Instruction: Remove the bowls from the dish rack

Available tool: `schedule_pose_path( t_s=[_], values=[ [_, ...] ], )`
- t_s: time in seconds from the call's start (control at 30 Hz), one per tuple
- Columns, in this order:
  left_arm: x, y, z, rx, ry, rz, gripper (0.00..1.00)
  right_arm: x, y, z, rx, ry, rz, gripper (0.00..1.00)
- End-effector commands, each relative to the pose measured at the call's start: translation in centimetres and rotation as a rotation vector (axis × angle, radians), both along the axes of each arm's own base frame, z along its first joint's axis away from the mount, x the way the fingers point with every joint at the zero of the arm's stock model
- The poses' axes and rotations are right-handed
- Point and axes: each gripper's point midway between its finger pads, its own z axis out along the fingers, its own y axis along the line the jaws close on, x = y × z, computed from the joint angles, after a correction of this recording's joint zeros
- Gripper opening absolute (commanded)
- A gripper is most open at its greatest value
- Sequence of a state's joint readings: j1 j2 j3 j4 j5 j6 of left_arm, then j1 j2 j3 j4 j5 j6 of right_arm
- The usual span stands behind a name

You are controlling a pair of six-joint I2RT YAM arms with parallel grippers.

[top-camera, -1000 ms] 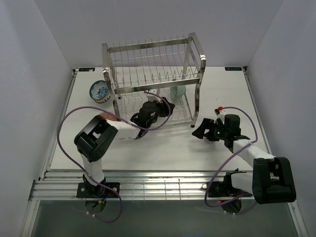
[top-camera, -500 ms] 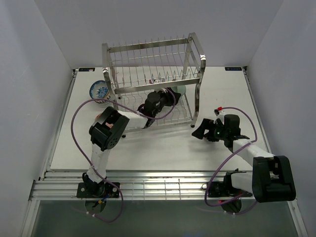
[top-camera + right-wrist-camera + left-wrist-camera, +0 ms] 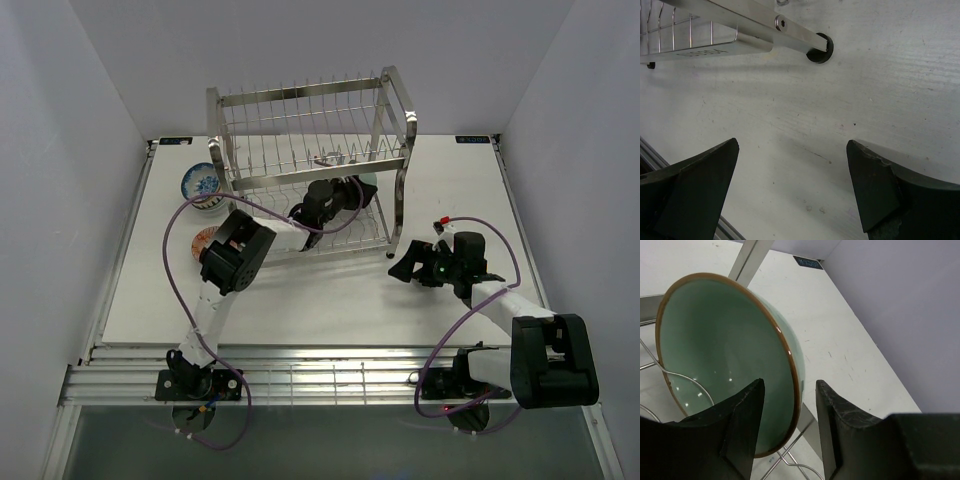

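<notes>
The white surface (image 3: pixel 330 300) carried the dish rack (image 3: pixel 300 174) toward its far side. Two bowls sat left of the rack: a blue-and-white bowl (image 3: pixel 200 185) and, nearer, a reddish patterned bowl (image 3: pixel 203 240).

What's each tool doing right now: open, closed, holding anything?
Left tool: open, astride the rim of the green bowl, no grip yet.
Right tool: open, empty, over the table.

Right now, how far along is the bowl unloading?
Done: a blue-and-white bowl and a reddish bowl sit on the table beside the dish rack. In hand: the open left hand straddles the rim of the mint green bowl in the lower tier. Left: gripping and lifting it out.
</notes>
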State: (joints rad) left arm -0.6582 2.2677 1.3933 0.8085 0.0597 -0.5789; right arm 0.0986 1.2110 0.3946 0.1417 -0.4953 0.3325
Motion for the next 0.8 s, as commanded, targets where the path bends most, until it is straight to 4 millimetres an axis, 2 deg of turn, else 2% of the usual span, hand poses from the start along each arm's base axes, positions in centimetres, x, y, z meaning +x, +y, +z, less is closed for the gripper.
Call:
schedule_pose_path(
  t_s=[0.0,0.1,0.13,0.23,0.33,0.53,0.77],
  values=[
    [0.5,-0.1,1.4,-0.049,0.011,-0.01,0.55,1.0,0.2,0.8,-0.001,-0.05,0.01,0.94],
    [0.7,0.2,0.8,-0.092,0.061,-0.015,0.4,0.9,0.3,0.4,0.007,-0.031,0.016,0.94],
    [0.5,0.2,0.8,-0.115,0.083,-0.024,0.33,0.8,0.4,0.4,0.008,-0.029,0.018,0.94],
    [0.5,0.6,1.0,-0.162,0.095,-0.029,0.19,0.9,0.3,0.5,0.007,-0.032,0.016,0.94],
    [0.2,0.7,2.0,-0.198,0.075,-0.05,0.1,0.9,0.3,0.4,0.006,-0.031,0.015,0.94],
    [-0.6,0.8,3.3,-0.257,0.041,-0.111,0.0,1.0,0.3,0.5,0.004,-0.033,0.015,0.94],
    [-1.7,0.9,4.8,-0.366,-0.008,-0.194,0.0,1.0,0.3,0.4,0.004,-0.03,0.017,0.94]
  ],
)
